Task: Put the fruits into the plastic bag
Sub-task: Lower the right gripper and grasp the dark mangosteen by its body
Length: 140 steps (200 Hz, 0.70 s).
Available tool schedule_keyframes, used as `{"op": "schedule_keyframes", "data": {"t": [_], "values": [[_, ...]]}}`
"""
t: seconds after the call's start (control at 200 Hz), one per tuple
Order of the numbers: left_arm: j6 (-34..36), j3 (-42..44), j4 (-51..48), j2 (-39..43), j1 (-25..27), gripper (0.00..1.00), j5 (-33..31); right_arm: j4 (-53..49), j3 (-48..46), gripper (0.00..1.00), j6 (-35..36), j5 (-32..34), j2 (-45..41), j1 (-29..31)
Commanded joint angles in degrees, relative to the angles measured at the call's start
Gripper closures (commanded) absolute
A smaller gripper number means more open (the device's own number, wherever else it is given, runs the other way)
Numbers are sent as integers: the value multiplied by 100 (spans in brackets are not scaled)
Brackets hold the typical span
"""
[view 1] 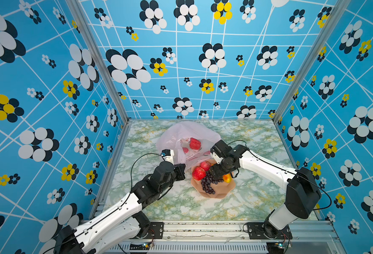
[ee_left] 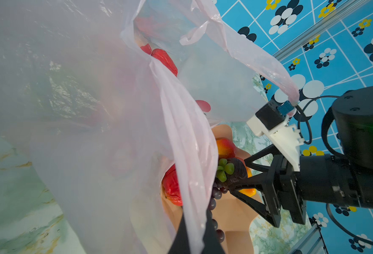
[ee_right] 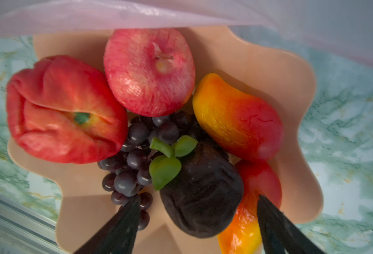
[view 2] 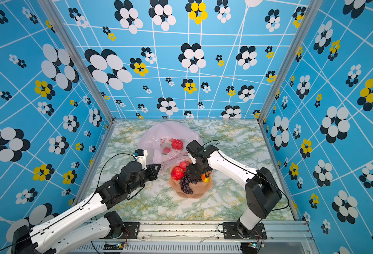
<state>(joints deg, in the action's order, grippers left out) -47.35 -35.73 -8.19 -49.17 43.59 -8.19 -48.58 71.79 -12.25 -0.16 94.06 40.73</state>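
The pale-pink plastic bag (view 1: 188, 134) (view 2: 170, 134) lies at the back of the table with a bumpy red fruit (view 1: 195, 143) inside. My left gripper (ee_left: 195, 238) (view 1: 181, 171) is shut on the bag's edge (ee_left: 187, 176), holding the mouth up. In the peach bowl (ee_right: 269, 66) lie a bumpy red fruit (ee_right: 64, 110), a round red one (ee_right: 148, 72), a grape bunch (ee_right: 135, 154), a dark maroon fruit (ee_right: 203, 198) and two mangoes (ee_right: 236, 118). My right gripper (ee_right: 197, 204) (view 1: 217, 174) is open, its fingers on either side of the maroon fruit with gaps showing.
The bowl (view 1: 219, 194) stands just in front of the bag, between the two arms. Patterned walls enclose the marbled table (view 1: 181, 209) on three sides. An aluminium rail (view 1: 203, 228) runs along the front edge.
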Motion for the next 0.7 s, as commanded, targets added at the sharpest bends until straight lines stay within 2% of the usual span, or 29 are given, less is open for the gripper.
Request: {"op": "schedule_keyframes", "data": {"t": [0.0, 0.205, 0.43, 0.695], "values": [[68, 100, -26, 86, 28, 100, -95, 50, 37, 15, -80, -137, 150, 30], [68, 94, 1, 38, 30, 100, -84, 141, 53, 20, -107, -124, 266, 33], [11, 136, 38, 54, 28, 100, -74, 168, 98, 39, -178, -107, 230, 33], [-18, 164, 52, 85, 32, 100, -78, 197, -77, 44, -504, -386, -571, 35]]}}
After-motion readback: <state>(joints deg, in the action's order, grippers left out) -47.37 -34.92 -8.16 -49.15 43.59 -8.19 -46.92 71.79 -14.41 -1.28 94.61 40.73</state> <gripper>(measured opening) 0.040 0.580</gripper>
